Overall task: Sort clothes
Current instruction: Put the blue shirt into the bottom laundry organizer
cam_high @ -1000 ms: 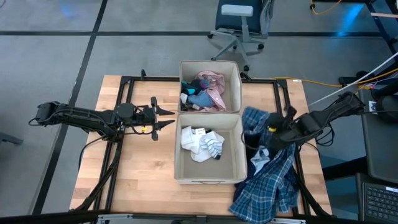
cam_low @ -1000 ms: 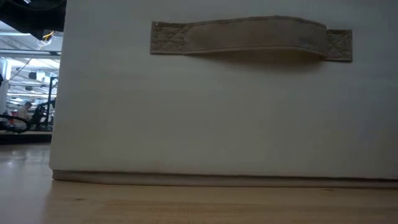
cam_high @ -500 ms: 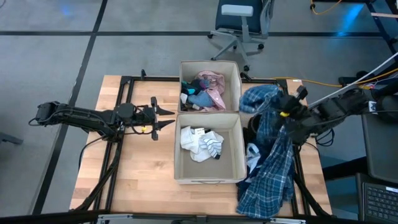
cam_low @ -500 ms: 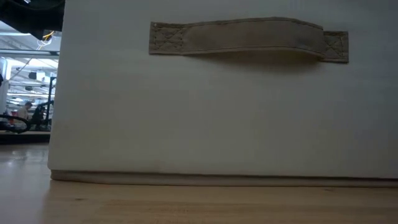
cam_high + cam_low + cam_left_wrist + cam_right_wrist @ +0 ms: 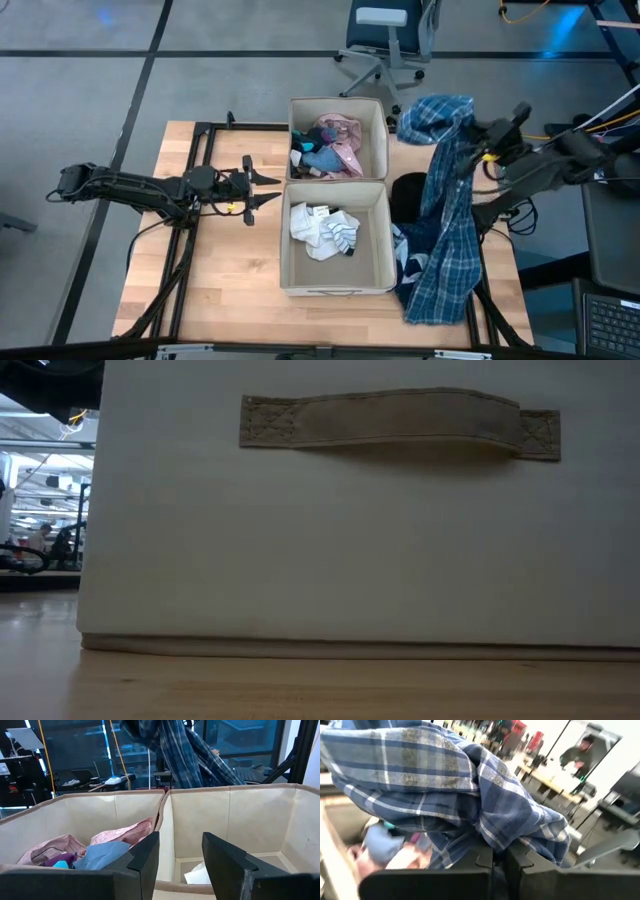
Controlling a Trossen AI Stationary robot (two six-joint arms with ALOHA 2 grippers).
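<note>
Near the bench's front right corner the hem of the plaid shirt (image 5: pixel 437 235) trails beside the nearer bin (image 5: pixel 336 288), which holds the white top (image 5: pixel 324 231). Its long axis runs up toward the back right corner, where the right gripper (image 5: pixel 480 150) is clamped on its collar end, lifted high. The farther bin (image 5: pixel 337 103), with the pink shirt (image 5: pixel 340 132), lies just to that gripper's left, but the left arm is nearer. The left gripper (image 5: pixel 250 187) waits, fingers apart, left of both bins.
</note>
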